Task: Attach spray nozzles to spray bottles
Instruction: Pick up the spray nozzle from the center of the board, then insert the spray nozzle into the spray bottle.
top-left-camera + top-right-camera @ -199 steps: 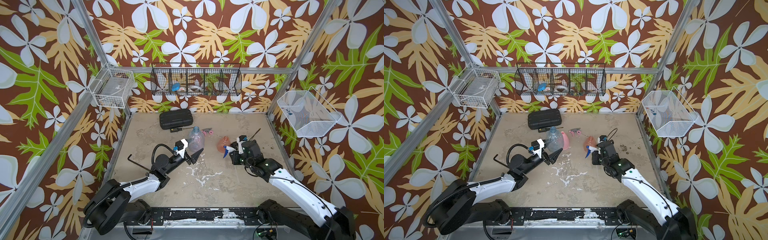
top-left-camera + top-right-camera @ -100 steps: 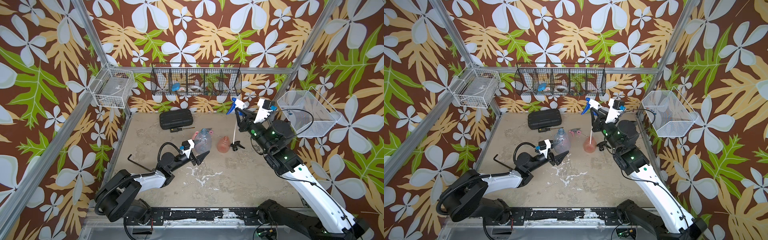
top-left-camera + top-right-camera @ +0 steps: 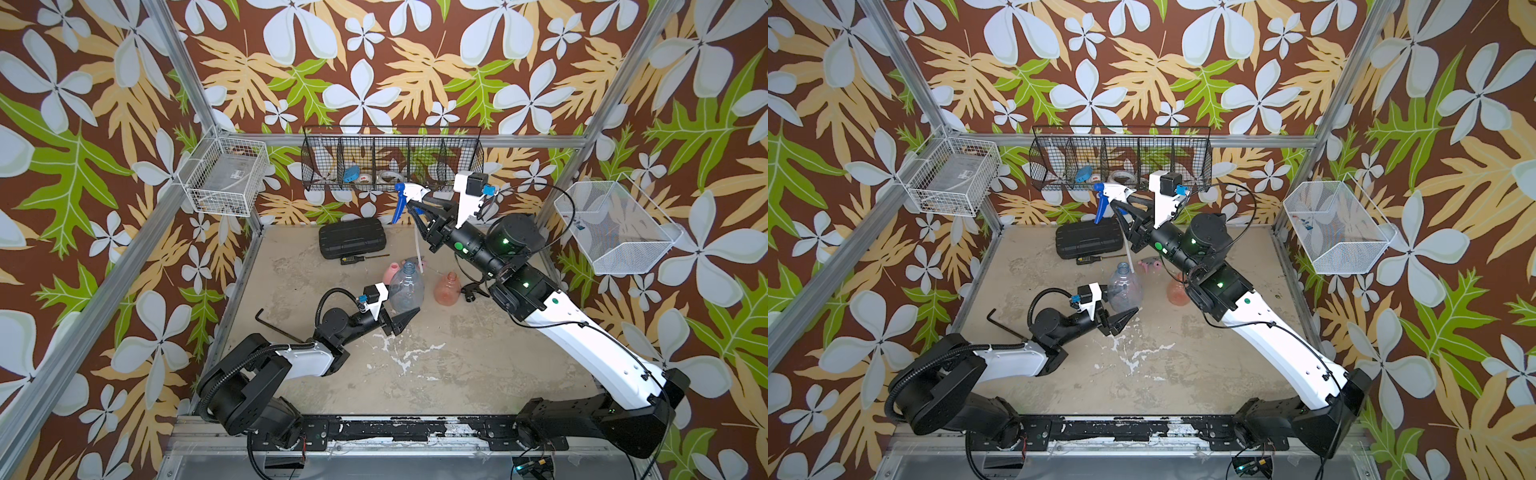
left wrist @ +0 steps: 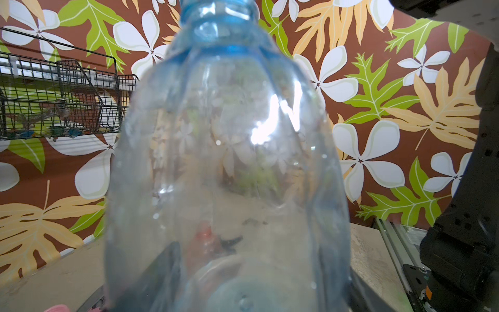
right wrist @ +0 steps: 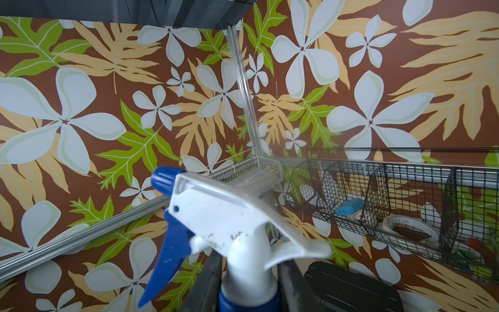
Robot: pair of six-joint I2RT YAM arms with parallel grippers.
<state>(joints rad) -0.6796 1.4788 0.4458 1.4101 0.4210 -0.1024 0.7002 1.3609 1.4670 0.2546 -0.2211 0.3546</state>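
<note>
My right gripper (image 3: 419, 208) is raised high at the back, shut on the white-and-blue spray nozzle (image 3: 409, 193) (image 5: 229, 216) at its collar. The thin dip tube (image 3: 1129, 257) hangs down, its tip right beside the neck of the clear bluish spray bottle (image 3: 405, 286) (image 3: 1124, 286); whether the tip is inside I cannot tell. My left gripper (image 3: 405, 319) is shut on that bottle's base, holding it upright; the bottle fills the left wrist view (image 4: 229, 162). The orange-red bottle (image 3: 448, 289) stands to its right, and the pink bottle (image 3: 390, 272) lies behind. A black nozzle (image 3: 471, 291) lies beside my right arm.
A black ribbed case (image 3: 352, 237) and a screwdriver (image 3: 353, 259) lie at the back of the table. A bent hex key (image 3: 270, 324) is at the left edge. Wire baskets hang on the back, left (image 3: 226, 178) and right (image 3: 615, 228) walls.
My right arm has lifted the white-and-blue nozzle off the table and carried it left, from over the orange-red bottle to over the clear bottle. My left gripper shifted the clear bottle slightly.
</note>
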